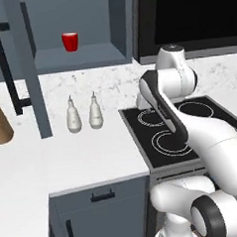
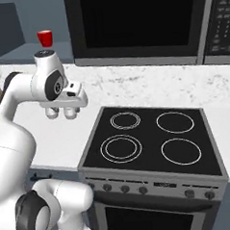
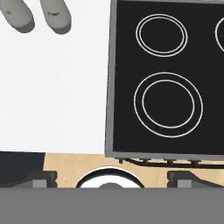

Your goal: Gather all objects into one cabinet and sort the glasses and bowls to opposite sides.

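The red mug already stands inside the open cabinet; the gripper's fingers spread, holding nothing

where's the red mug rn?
The red mug stands upright on the shelf of the open wall cabinet, upper left in the left base view, above the two shaker bottles on the counter.
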Controlling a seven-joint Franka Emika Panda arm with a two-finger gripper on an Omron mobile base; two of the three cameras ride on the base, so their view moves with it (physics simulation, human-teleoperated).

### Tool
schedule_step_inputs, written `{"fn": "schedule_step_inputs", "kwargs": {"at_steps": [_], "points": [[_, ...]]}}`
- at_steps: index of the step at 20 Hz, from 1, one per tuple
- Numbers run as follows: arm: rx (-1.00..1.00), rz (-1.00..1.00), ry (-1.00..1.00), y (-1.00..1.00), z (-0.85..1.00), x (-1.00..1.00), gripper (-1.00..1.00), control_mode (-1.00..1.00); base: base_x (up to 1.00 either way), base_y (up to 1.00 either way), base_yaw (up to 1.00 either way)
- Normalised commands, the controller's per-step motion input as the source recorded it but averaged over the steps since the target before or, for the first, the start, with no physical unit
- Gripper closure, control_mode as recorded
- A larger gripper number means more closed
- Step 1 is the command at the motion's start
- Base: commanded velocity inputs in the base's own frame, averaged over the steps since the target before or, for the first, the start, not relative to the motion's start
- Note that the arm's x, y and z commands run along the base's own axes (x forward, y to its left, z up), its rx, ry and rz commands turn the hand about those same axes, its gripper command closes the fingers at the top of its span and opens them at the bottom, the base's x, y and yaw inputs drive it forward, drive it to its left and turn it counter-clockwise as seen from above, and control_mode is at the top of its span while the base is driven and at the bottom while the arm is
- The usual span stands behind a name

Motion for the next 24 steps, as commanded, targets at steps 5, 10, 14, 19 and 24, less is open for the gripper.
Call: {"fn": "schedule_step_inputs", "kwargs": {"at_steps": [5, 10, 14, 19, 24], "points": [[0.0, 0.0, 0.0, 0.0, 0.0, 0.0, -1.0, 1.0, 0.4, 0.36, -0.29], [0.0, 0.0, 0.0, 0.0, 0.0, 0.0, -1.0, 1.0, 0.0, 0.77, -0.15], [0.0, 0.0, 0.0, 0.0, 0.0, 0.0, -1.0, 1.0, 0.0, 0.94, -0.08], [0.0, 0.0, 0.0, 0.0, 0.0, 0.0, -1.0, 1.0, 0.08, 0.38, -0.02], [0.0, 0.0, 0.0, 0.0, 0.0, 0.0, -1.0, 1.0, 0.09, 0.0, 0.0]]}}
